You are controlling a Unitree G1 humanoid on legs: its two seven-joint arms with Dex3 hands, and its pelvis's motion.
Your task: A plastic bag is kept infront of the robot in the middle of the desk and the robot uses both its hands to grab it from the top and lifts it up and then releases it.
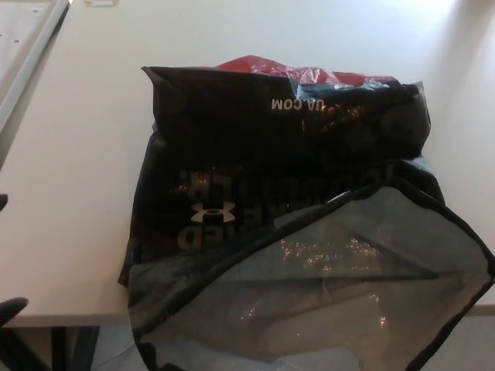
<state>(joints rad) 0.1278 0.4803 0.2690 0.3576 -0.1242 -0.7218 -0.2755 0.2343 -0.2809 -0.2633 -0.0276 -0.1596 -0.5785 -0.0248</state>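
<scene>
A black, partly see-through plastic bag [286, 201] lies in the middle of the white desk [77, 154]. It carries white lettering and a white logo, and something red shows at its far edge. Its near, greyish part hangs over the desk's front edge. Only two black fingertips [11, 308] of my left hand [9, 309] show at the picture's left edge, well left of the bag. They are spread apart and hold nothing. The right hand is out of sight.
A pale panel with a raised rim [27, 46] runs along the far left of the desk. A small red and white item [100, 3] lies at the far edge. Below the desk's front edge are a dark leg [73, 348] and the floor.
</scene>
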